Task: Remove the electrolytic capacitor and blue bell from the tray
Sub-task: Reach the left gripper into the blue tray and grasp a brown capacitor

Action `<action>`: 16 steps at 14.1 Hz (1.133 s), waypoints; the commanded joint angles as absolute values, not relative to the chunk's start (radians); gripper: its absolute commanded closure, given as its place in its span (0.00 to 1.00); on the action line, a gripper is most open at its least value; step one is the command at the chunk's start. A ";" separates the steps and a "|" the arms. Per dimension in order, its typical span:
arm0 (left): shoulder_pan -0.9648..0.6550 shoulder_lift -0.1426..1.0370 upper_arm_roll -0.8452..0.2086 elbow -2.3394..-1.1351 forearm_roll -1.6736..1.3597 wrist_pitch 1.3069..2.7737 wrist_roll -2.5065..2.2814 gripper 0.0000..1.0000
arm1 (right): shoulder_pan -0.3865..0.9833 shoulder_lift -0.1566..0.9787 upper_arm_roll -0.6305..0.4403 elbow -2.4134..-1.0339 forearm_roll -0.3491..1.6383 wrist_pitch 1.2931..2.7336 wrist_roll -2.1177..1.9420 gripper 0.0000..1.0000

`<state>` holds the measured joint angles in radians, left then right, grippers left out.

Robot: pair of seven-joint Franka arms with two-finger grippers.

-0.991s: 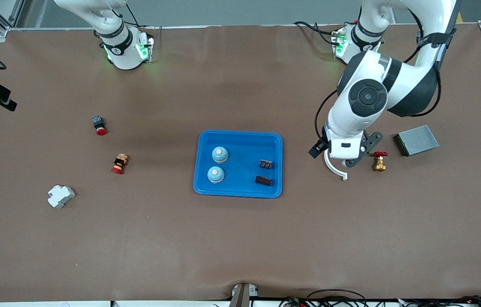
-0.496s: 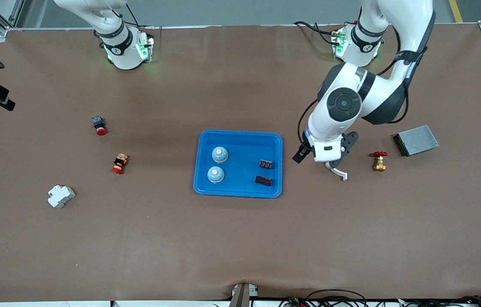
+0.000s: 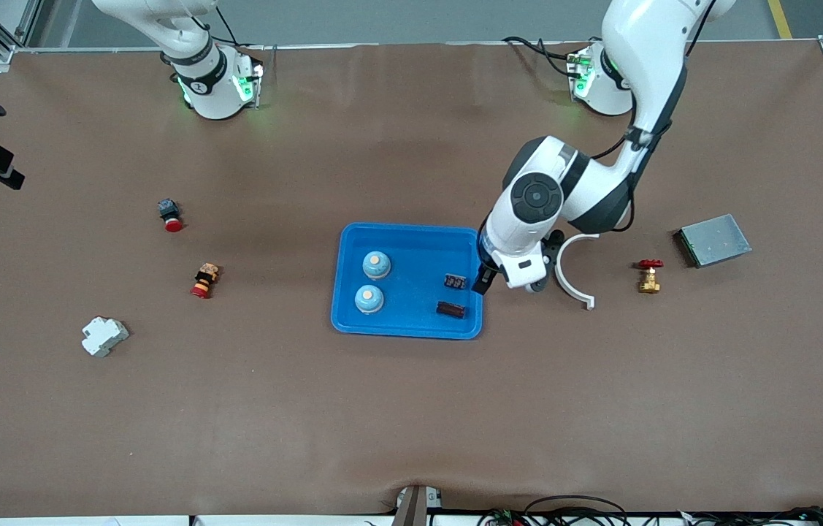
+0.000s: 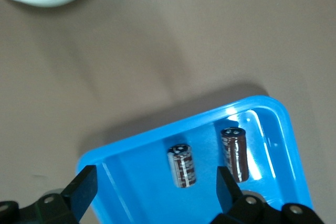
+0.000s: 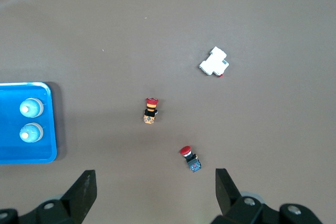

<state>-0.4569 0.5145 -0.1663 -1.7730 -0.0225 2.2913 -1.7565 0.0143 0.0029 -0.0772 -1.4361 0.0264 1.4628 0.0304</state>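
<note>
Two capacitors and two bells lay in the tray, with both grippers empty.

Front view: the glossy blue plastic tray sat mid-table, with two domed pale-blue bells toward its nine o'clock side and two stubby dark electrolytic capacitors toward three o'clock. The left gripper hung over the three o'clock rim, fingers spread wide, holding nothing. Left wrist view: the capacitors were smooth brown cylinders lying on their sides, apart, close to the raised wall. I reckoned a finger could strike that rim, or a slick round can could roll out of the pinch. Right wrist view: the right gripper waited, wide open and empty, over the matte brown mat at the right arm's end.
</note>
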 commanded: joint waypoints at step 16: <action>-0.529 0.732 -0.161 -1.671 -0.026 2.453 -1.945 0.66 | 0.003 -0.002 -0.078 -1.427 0.040 1.454 0.035 0.00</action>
